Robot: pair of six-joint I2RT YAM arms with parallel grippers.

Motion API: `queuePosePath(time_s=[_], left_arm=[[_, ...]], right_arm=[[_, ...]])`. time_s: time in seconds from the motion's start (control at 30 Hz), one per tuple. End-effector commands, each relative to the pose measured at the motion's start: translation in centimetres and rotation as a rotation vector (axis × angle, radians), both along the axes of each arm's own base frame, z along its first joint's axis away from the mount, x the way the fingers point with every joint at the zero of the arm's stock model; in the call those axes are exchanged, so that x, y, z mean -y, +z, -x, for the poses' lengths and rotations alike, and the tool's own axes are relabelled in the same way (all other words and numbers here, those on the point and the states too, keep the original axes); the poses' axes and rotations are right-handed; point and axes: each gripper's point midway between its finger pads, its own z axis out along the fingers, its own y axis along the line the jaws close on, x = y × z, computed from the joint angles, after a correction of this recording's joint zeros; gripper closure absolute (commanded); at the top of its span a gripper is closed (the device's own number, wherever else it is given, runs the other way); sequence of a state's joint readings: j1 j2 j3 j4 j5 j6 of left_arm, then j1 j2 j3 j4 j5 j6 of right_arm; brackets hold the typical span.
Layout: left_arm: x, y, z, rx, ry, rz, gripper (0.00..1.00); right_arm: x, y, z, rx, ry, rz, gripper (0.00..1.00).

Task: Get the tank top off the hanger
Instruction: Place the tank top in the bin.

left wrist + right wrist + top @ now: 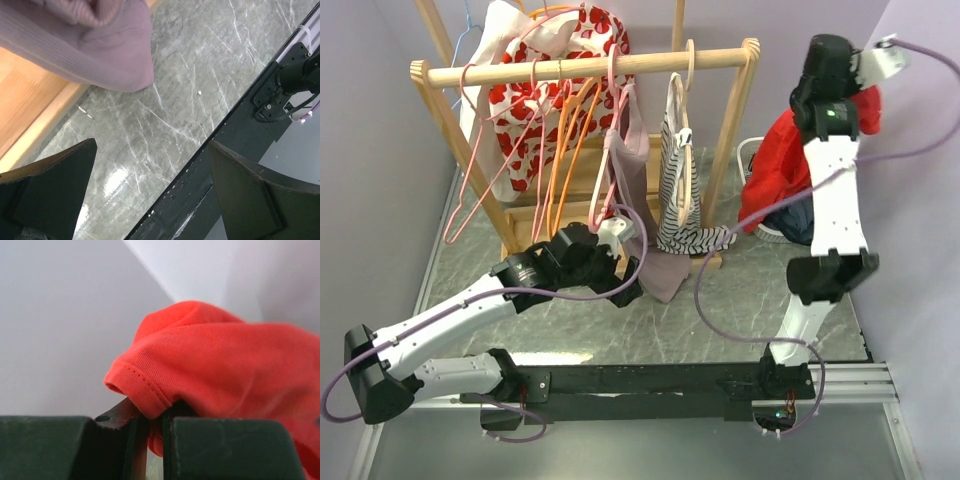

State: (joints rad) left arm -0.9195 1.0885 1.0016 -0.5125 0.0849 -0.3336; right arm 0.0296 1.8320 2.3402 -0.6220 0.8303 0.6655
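Observation:
My right gripper is raised high at the far right and is shut on a red tank top. The red cloth is pinched between the fingers, and the rest hangs down from them, clear of any hanger. My left gripper is open and empty, low in front of the wooden rack. It sits beside the bottom hem of a mauve tank top that hangs on a hanger. In the left wrist view the mauve hem lies above the open gripper, apart from it.
A striped tank top hangs to the right of the mauve one. Several empty pink and orange hangers and a red floral garment hang at the left. A white basket holding clothes stands under the red top. The rack's wooden base is beside my left gripper.

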Motion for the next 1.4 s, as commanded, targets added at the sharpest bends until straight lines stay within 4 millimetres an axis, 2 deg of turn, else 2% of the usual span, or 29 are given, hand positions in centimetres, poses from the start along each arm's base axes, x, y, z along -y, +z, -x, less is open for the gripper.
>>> queuePosePath(time_s=[0.0, 0.03, 0.07, 0.1, 0.13, 0.23, 0.3, 0.37, 0.43, 0.47, 0.5, 0.57, 0.6, 0.63, 0.67, 0.7, 0.73, 0.77, 0.8, 0.83, 0.87, 0.9, 0.93, 0.97, 1.13, 1.17, 1.23, 1.27, 1.37], left_arm=[[1.3, 3.0, -0.8, 0.061, -0.02, 0.071, 0.01], [1.4, 2.9, -0.7, 0.056, -0.022, 0.069, 0.01], [1.4, 3.0, -0.7, 0.055, -0.024, 0.073, 0.01], [1.4, 3.0, -0.6, 0.052, -0.028, 0.072, 0.01], [1.3, 2.9, -0.5, 0.046, -0.028, 0.068, 0.01], [1.0, 2.9, -0.4, 0.045, -0.017, 0.07, 0.0], [0.8, 2.7, -0.3, 0.044, -0.01, 0.072, 0.01], [0.8, 2.7, -0.4, 0.042, -0.004, 0.073, 0.01], [0.9, 2.6, -0.3, 0.035, -0.009, 0.071, 0.0], [1.0, 2.5, -0.2, 0.034, -0.014, 0.071, 0.0], [1.0, 2.4, -0.3, 0.031, -0.013, 0.069, 0.01], [1.0, 2.4, -0.2, 0.033, -0.02, 0.069, 0.01], [1.0, 2.3, -0.1, 0.032, -0.021, 0.068, 0.01], [0.9, 2.4, -0.1, 0.039, -0.022, 0.069, 0.0], [0.9, 2.3, 0.0, 0.038, -0.029, 0.07, 0.01], [0.9, 2.5, 0.1, 0.042, -0.039, 0.075, 0.01], [1.0, 2.5, 0.1, 0.042, -0.041, 0.077, 0.01], [1.0, 2.6, 0.2, 0.044, -0.043, 0.081, 0.01], [1.0, 2.6, 0.1, 0.045, -0.042, 0.084, 0.0], [1.1, 2.6, 0.1, 0.046, -0.045, 0.087, 0.01], [1.1, 2.8, 0.2, 0.051, -0.047, 0.091, 0.01], [1.1, 2.9, 0.2, 0.055, -0.049, 0.091, 0.01], [1.0, 2.9, 0.2, 0.055, -0.051, 0.091, 0.01], [0.9, 2.7, 0.2, 0.055, -0.048, 0.086, 0.01], [0.8, 2.3, 0.3, 0.053, -0.051, 0.08, 0.0], [0.9, 2.4, 0.3, 0.053, -0.053, 0.078, 0.01], [0.9, 2.4, 0.2, 0.053, -0.056, 0.069, 0.01], [0.8, 2.4, 0.2, 0.052, -0.054, 0.065, 0.01], [0.5, 2.6, 0.2, 0.061, -0.055, 0.051, 0.01]], right_arm=[[-1.2, -12.3, -5.2, -0.225, 0.074, -0.151, 1.0], [-0.3, -14.9, -6.2, -0.239, 0.061, -0.194, 1.0], [-0.6, -17.3, -6.8, -0.281, 0.07, -0.213, 1.0], [-1.0, -18.5, -7.4, -0.302, 0.093, -0.242, 1.0], [-1.0, -21.4, -7.7, -0.371, 0.078, -0.267, 1.0], [-1.2, -24.1, -8.6, -0.389, 0.09, -0.294, 0.99], [-1.2, -26.9, -8.5, -0.433, 0.107, -0.336, 0.96], [-0.6, -29.2, -7.5, -0.486, 0.081, -0.351, 0.94], [-0.9, -29.8, -7.3, -0.498, 0.129, -0.362, 0.91], [-1.1, -31.4, -6.6, -0.536, 0.142, -0.374, 0.9], [-0.6, -31.1, -6.0, -0.541, 0.154, -0.374, 0.88], [-1.7, -32.0, -5.6, -0.558, 0.254, -0.387, 0.61], [-2.2, -29.0, -5.4, -0.527, 0.34, -0.302, 0.36], [-3.0, -27.3, -6.1, -0.456, 0.395, -0.264, 0.01], [-3.4, -27.6, -5.1, -0.467, 0.401, -0.25, 0.0], [-4.3, -24.6, -4.1, -0.422, 0.42, -0.198, 0.0], [-4.6, -23.1, -3.9, -0.381, 0.429, -0.16, 0.0], [-4.7, -23.6, -2.8, -0.39, 0.419, -0.144, 0.0], [-5.1, -20.9, -1.5, -0.33, 0.427, -0.113, 0.0], [-5.5, -19.7, -1.2, -0.282, 0.433, -0.096, 0.0], [-5.2, -19.5, -0.4, -0.278, 0.41, -0.085, 0.0], [-5.0, -18.0, 0.6, -0.25, 0.394, -0.082, 0.0], [-4.7, -18.2, 1.4, -0.277, 0.376, -0.081, 0.0], [-5.6, -17.5, 1.7, -0.281, 0.378, -0.083, 0.0], [-5.8, -21.4, 5.2, -0.361, 0.306, -0.221, 0.0], [-6.0, -24.1, 6.1, -0.399, 0.307, -0.245, 0.02], [-6.7, -24.6, 6.6, -0.346, 0.325, -0.286, 0.07], [-6.7, -26.6, 7.4, -0.373, 0.321, -0.298, 0.09], [-6.9, -27.3, 7.6, -0.353, 0.322, -0.317, 0.13]])
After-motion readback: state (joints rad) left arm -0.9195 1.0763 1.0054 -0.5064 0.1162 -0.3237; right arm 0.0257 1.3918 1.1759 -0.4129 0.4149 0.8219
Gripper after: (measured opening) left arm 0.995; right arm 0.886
